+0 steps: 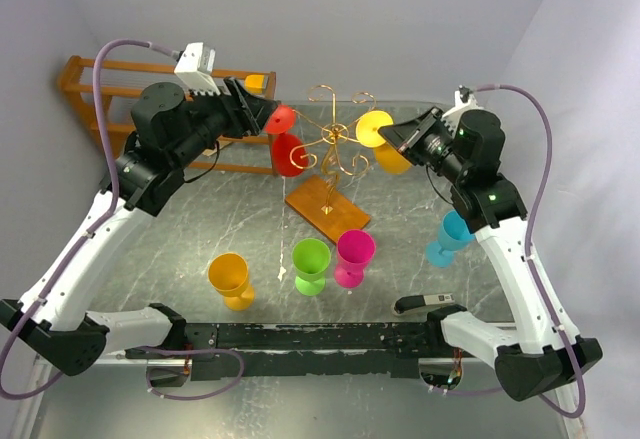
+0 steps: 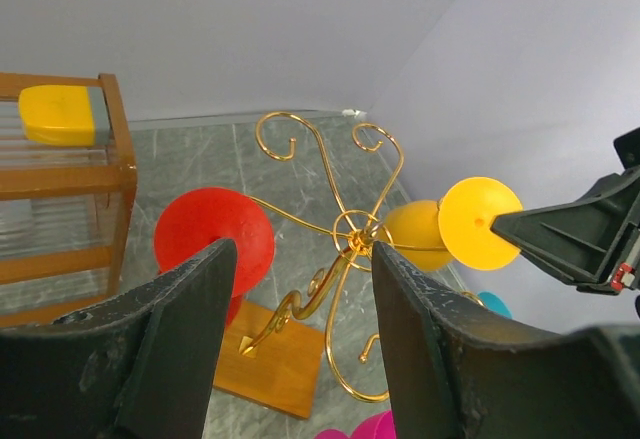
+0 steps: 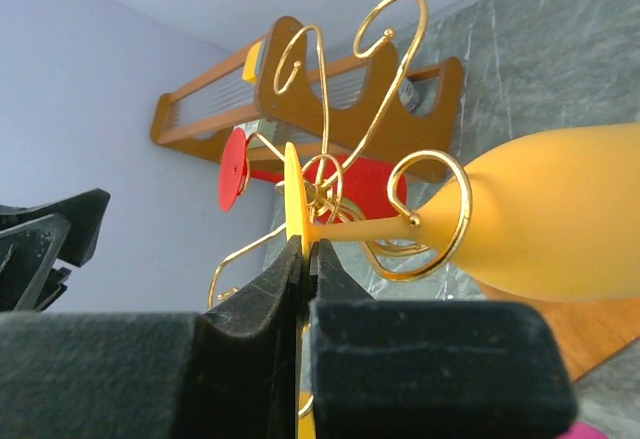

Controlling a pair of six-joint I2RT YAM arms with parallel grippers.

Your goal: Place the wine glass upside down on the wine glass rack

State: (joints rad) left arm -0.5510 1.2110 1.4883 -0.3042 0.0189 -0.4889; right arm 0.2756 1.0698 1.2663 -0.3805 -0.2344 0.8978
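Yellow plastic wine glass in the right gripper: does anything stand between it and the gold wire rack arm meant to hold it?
Nothing visible does. The stem of the yellow plastic wine glass lies inside a curled arm of the gold wire rack; the red wine glass hangs on another arm.

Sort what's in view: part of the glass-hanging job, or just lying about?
Job: wine glass rack, yellow glass, right gripper clamping its foot, red glass hanging on the rack.
Lying about: orange glass, green glass, magenta glass, blue glass, wooden shelf.
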